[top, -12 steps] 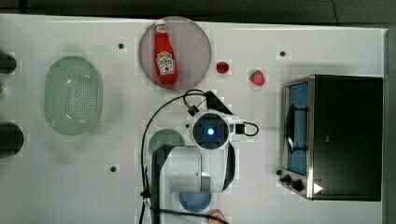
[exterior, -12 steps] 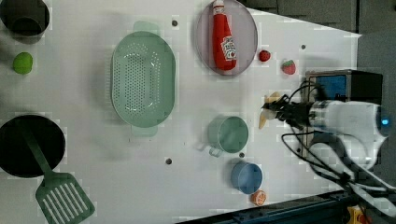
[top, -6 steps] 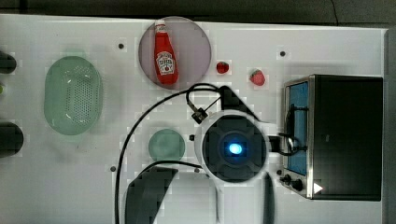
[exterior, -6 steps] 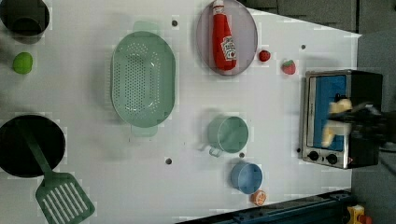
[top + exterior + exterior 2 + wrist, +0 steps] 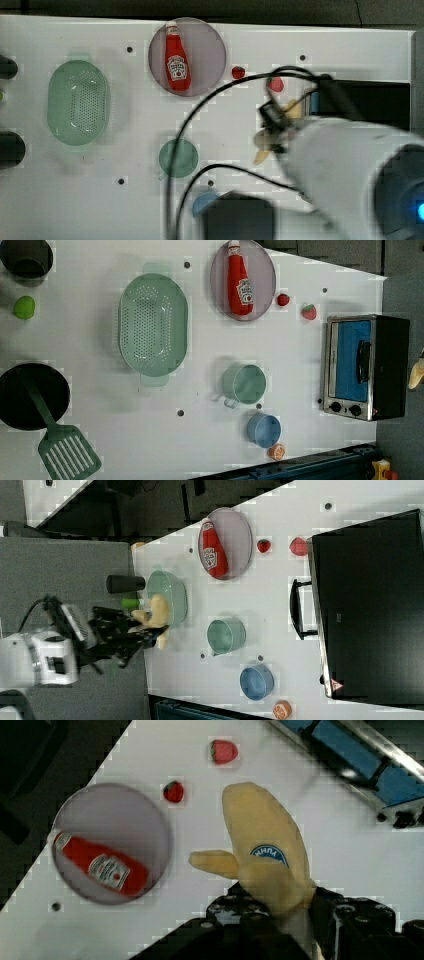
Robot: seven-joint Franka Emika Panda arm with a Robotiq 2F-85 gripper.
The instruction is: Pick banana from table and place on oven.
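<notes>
Wrist view — banana [image 5: 265, 845]: pale yellow, blue sticker, clamped in the end effector [image 5: 270, 912], lifted clear of the worktop [image 5: 310, 850]. Right view: the same banana [image 5: 156, 614] hangs in the end effector [image 5: 142, 630] high above the worktop, not yet over the oven [image 5: 370, 605]. Pick — done. Left: carry across and set down on the oven's black top, which is bare. Ketchup bottle [image 5: 100, 865] on its plate and two strawberries [image 5: 223, 751] untouched.
</notes>
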